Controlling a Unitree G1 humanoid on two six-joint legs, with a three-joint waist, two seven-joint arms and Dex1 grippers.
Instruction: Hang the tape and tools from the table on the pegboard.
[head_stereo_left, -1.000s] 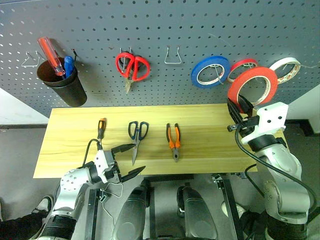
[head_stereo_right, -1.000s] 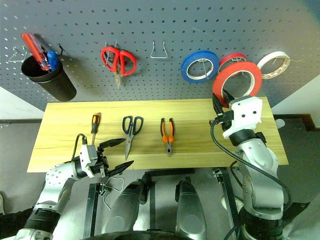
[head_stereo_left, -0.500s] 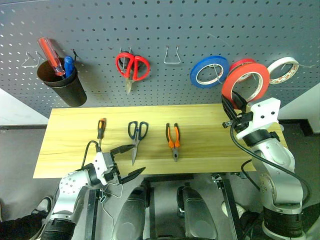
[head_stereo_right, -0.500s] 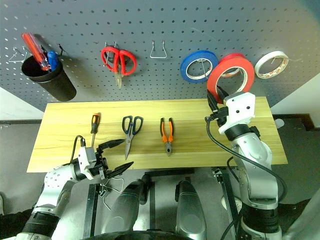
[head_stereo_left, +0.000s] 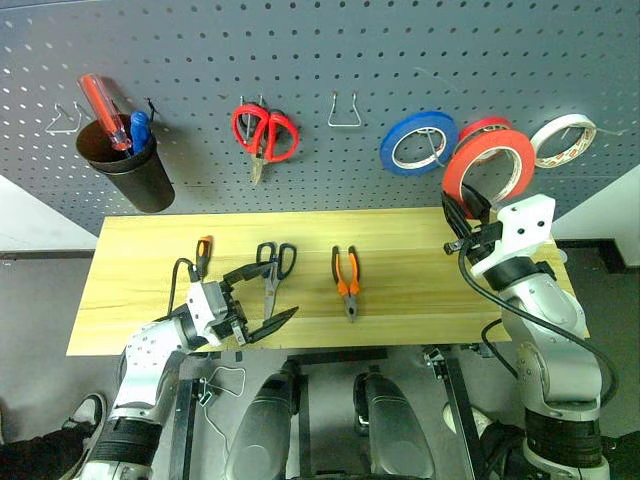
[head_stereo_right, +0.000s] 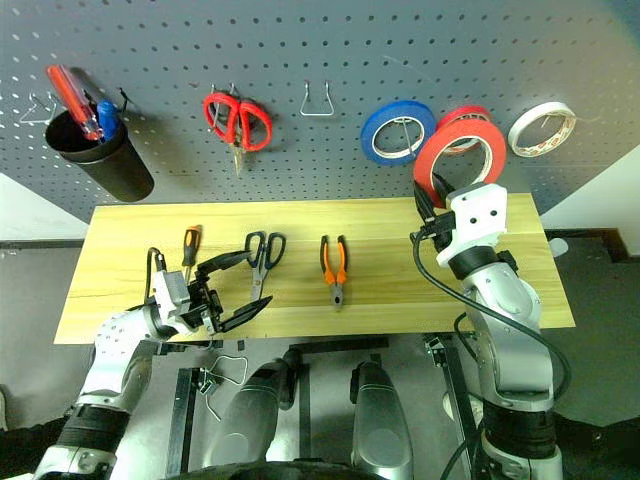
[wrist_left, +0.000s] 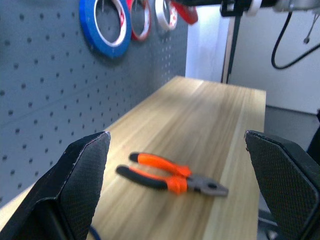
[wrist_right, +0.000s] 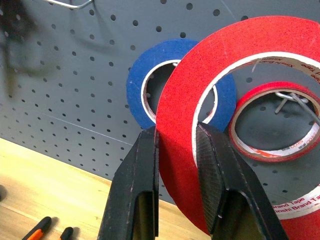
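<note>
Two end effectors are up in my head view. My right end effector (head_stereo_left: 462, 213) is clamped on the rim of the solid red tape roll (head_stereo_left: 489, 165), fingers (wrist_right: 216, 180) pinching the band from either side, and the roll is held upright in front of the pegboard (head_stereo_left: 320, 60), off the surface. From the wrist view it overlaps the blue roll (wrist_right: 150, 85) and the thinner red-rimmed roll (wrist_right: 280, 125) that hang behind it; I can't tell whether it touches either. A white roll (head_stereo_left: 563, 140) hangs further right.

My left end effector (head_stereo_left: 262, 298) is spread wide with nothing between its fingers, hovering over the near edge of the light wood surface (head_stereo_left: 420, 300). Its lower finger overlaps the blades of the dark scissors (head_stereo_left: 272, 272), though I can't tell if there is contact.

Lying flat on the surface, left to right, are the slim orange-and-black screwdriver (head_stereo_left: 203, 252), the dark scissors, and the orange-and-black pliers (head_stereo_left: 346, 281), each apart from the next.

On the pegboard I also see red scissors (head_stereo_left: 263, 135), a bare wire hook (head_stereo_left: 345, 112), and a black cup (head_stereo_left: 125, 165) holding a red screwdriver (head_stereo_left: 103, 110).
</note>
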